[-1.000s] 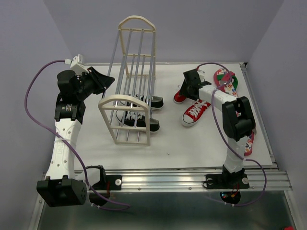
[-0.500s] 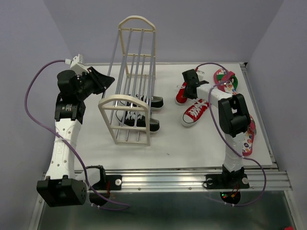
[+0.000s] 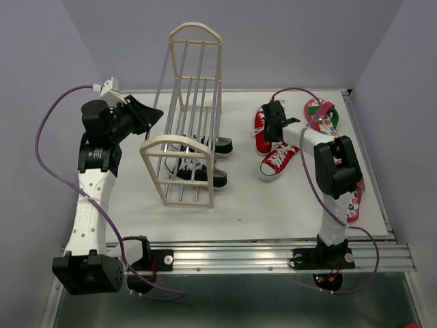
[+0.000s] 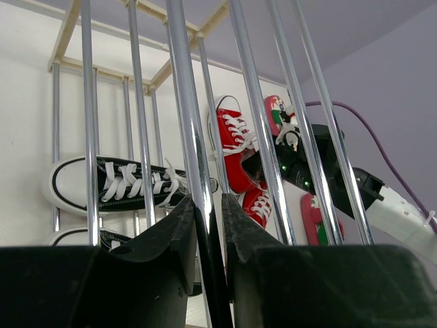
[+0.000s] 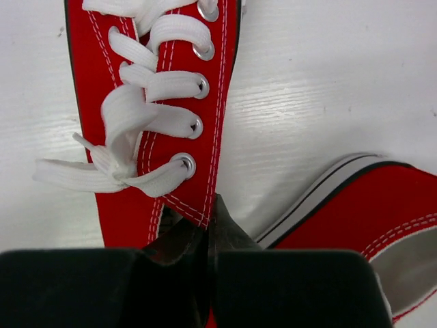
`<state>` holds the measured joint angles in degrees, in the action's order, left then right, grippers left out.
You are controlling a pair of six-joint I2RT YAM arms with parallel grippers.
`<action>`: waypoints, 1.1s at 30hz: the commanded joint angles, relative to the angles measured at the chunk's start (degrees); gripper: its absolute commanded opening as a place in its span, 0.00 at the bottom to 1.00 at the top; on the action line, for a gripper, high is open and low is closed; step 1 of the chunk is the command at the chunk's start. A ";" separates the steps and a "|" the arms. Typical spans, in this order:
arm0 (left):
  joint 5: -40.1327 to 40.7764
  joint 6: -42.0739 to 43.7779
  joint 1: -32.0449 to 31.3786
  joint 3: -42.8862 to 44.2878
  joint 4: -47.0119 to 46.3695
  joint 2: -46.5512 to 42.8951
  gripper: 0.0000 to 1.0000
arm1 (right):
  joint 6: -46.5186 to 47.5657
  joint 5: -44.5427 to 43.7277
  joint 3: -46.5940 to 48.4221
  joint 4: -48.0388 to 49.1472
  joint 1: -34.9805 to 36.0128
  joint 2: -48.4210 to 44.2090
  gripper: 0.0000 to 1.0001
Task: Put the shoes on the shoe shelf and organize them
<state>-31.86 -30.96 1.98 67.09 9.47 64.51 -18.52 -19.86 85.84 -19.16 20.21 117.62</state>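
Right gripper [image 3: 272, 126] is pinched shut on the collar edge of one red sneaker [image 3: 260, 130]; in the right wrist view its fingertips [image 5: 207, 220] meet on the red canvas just below the lowest lace eyelet, with the sneaker [image 5: 147, 102] lying over the white counter [image 3: 259, 198]. Whether the sole rests on the counter I cannot tell. The second red sneaker [image 3: 278, 159] lies just beside it, nearer the robot, and shows at the lower right of the wrist view [image 5: 382, 205]. That makes two red sneakers, both outside the shoe shelf [image 3: 177, 139]. Left gripper [image 3: 156, 113] reaches to the left side of the shelf, and its wrist view shows the fingers closed almost fully on one thin grey rod [image 4: 198, 137], the rod running up between them from the gripper [image 4: 210, 212]. Two black sneakers [image 3: 222, 145] [image 3: 217, 179] lie low inside the shelf between its two cream arched end frames, seen through the rods; one shows clearly from the left wrist [image 4: 116, 184]. Two flip-flops are on the right of the counter: one [image 3: 321, 115] at the back beside the held sneaker, the other [image 3: 354, 201] nearer, partly hidden behind the right arm.
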 commanded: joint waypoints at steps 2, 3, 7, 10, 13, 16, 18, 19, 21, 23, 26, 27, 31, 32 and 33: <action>0.04 10.83 -0.66 -4.78 4.76 4.39 0.00 | 11.12 -3.35 -3.93 8.07 -0.26 -10.21 0.01; 0.13 10.92 -0.66 -4.78 4.68 4.40 0.00 | 12.36 -2.82 -4.28 8.78 -0.26 -12.40 0.01; 0.04 10.92 -0.57 -4.77 4.68 4.22 0.00 | 18.34 3.92 -6.21 11.24 -0.26 -18.02 0.01; 0.21 11.10 -0.66 -4.78 4.68 3.87 0.00 | 22.99 9.46 -7.09 11.60 -0.26 -22.16 0.01; 0.04 11.10 -0.66 -4.78 4.68 3.78 0.00 | 27.90 15.52 -7.45 9.07 -0.26 -25.85 0.01; -0.31 11.18 -0.66 -4.78 4.68 3.87 0.00 | 30.82 23.15 -6.13 5.64 -0.26 -28.06 0.01; -0.40 11.10 -0.66 -4.78 4.59 3.96 0.00 | 29.78 25.29 -4.90 2.83 -0.26 -29.55 0.01; -0.57 11.18 -0.57 -4.78 4.67 3.96 0.00 | 29.86 29.66 -2.46 0.90 -0.26 -29.64 0.01; -0.75 11.10 -0.66 -4.78 4.59 4.04 0.00 | 30.39 35.99 -0.34 -2.89 -0.26 -29.73 0.01; -0.75 11.10 -0.66 -4.78 4.50 3.87 0.00 | 30.83 38.22 0.11 -5.96 -0.26 -30.08 0.01; -0.75 11.10 -0.66 -4.78 4.50 3.69 0.00 | 31.62 41.46 0.03 -7.47 -0.26 -30.78 0.01; -0.84 11.18 -0.66 -4.78 4.50 3.69 0.00 | 31.71 42.87 0.29 -8.08 -0.26 -31.22 0.01; -1.19 10.92 -0.66 -4.78 4.32 3.96 0.00 | 31.18 50.42 2.75 -10.46 -0.26 -31.58 0.01; -1.36 10.92 -0.66 -4.78 4.32 4.04 0.00 | 30.83 51.49 2.92 -10.72 -0.26 -31.67 0.01; -1.37 10.92 -0.66 -4.86 4.32 4.04 0.00 | 31.00 52.54 3.10 -10.81 -0.26 -31.67 0.01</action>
<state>-32.36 -31.00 1.98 67.11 9.23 64.71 12.62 22.92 83.46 -32.71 19.94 90.24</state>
